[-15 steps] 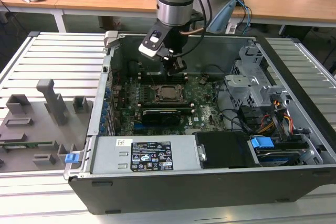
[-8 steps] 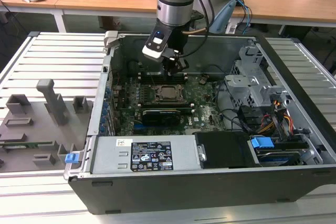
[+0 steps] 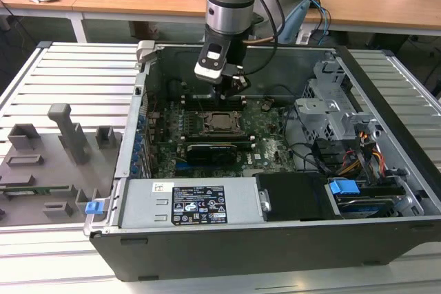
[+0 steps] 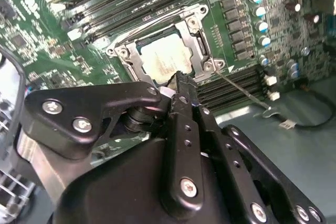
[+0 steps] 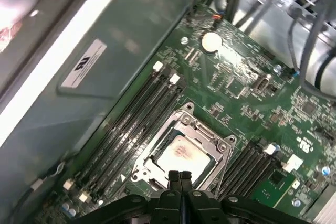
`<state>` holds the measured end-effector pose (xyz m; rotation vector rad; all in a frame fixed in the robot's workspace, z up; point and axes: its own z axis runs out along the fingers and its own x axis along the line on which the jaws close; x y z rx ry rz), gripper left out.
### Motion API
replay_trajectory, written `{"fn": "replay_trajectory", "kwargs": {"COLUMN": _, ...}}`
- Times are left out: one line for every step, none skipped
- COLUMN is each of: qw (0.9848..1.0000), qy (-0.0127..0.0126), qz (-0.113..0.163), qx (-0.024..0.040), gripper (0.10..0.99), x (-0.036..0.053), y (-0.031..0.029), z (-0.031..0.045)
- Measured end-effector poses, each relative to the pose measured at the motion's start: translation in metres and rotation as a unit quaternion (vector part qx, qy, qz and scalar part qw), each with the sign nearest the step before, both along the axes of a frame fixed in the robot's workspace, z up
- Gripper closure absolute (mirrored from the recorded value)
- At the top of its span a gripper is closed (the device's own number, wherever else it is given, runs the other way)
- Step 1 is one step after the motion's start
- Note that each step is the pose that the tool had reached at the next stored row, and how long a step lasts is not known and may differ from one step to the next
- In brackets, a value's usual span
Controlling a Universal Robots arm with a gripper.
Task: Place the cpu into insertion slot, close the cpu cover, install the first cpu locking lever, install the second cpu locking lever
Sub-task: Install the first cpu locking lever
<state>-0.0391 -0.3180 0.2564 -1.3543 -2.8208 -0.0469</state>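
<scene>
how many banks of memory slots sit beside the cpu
2. One bank lies between the cpu and the case wall; the other is on the cpu's opposite side. The end effector covers some board, so more may be hidden.

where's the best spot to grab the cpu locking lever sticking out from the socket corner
Probably the lever by its bent free end, away from the cover. The rest is a thin straight rod running close by the memory slots, hard to pinch. Come from above and close across the rod, just behind the kink, so it cannot slide out.
</scene>
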Motion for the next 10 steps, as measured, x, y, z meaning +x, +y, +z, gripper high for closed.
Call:
{"fn": "replay_trajectory", "kwargs": {"qw": 1.0, "qy": 0.0001, "qz": 0.009, "qx": 0.0, "gripper": 0.98, "x": 0.0, "y": 0.0, "z": 0.0}}
{"fn": "replay_trajectory", "kwargs": {"qw": 0.9997, "qy": 0.0003, "qz": 0.023, "qx": 0.0, "gripper": 0.98, "x": 0.0, "y": 0.0, "z": 0.0}}
{"fn": "replay_trajectory", "kwargs": {"qw": 0.9994, "qy": 0.0004, "qz": 0.036, "qx": 0.0, "gripper": 0.98, "x": 0.0, "y": 0.0, "z": -0.0001}}
{"fn": "replay_trajectory", "kwargs": {"qw": 0.999, "qy": 0.0004, "qz": 0.046, "qx": 0.0, "gripper": 0.98, "x": 0.0, "y": 0.0, "z": -0.0002}}
{"fn": "replay_trajectory", "kwargs": {"qw": 0.9986, "qy": 0.0005, "qz": 0.054, "qx": 0.0, "gripper": 0.98, "x": 0.0, "y": 0.0, "z": -0.0002}}
{"fn": "replay_trajectory", "kwargs": {"qw": 0.9979, "qy": 0.0005, "qz": 0.065, "qx": 0.0, "gripper": 0.98, "x": 0.0, "y": 0.0, "z": -0.0003}}
{"fn": "replay_trajectory", "kwargs": {"qw": 0.9972, "qy": 0.0005, "qz": 0.075, "qx": 0.0, "gripper": 0.98, "x": 0.0, "y": 0.0, "z": -0.0004}}
{"fn": "replay_trajectory", "kwargs": {"qw": 0.9965, "qy": 0.0005, "qz": 0.084, "qx": 0.0, "gripper": 0.98, "x": 0.0, "y": 0.0, "z": -0.0004}}
{"fn": "replay_trajectory", "kwargs": {"qw": 0.9956, "qy": 0.0006, "qz": 0.094, "qx": -0.0001, "gripper": 0.98, "x": 0.0, "y": 0.0, "z": -0.0005}}
{"fn": "replay_trajectory", "kwargs": {"qw": 0.9947, "qy": 0.0006, "qz": 0.103, "qx": 0.0, "gripper": 0.98, "x": 0.0, "y": 0.0, "z": -0.0005}}
